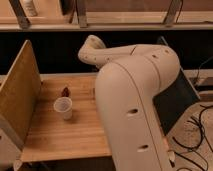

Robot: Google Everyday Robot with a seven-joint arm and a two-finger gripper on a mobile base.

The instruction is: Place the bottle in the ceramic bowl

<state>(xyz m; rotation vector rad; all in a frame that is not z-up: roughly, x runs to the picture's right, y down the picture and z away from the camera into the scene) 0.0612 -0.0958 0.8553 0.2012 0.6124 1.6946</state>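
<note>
My large white arm [132, 95] fills the middle and right of the camera view and hides much of the wooden table [55, 132]. The gripper is out of view behind the arm. The bottle and the ceramic bowl are hidden or out of view. On the table's left part stands a translucent plastic cup [63, 107], and a small dark red object [65, 91] lies just behind it.
A tall wooden panel [17, 97] stands along the table's left side. A shelf rail [107, 25] runs across the back. A dark slanted panel [175, 102] and cables on the floor [197, 140] lie to the right.
</note>
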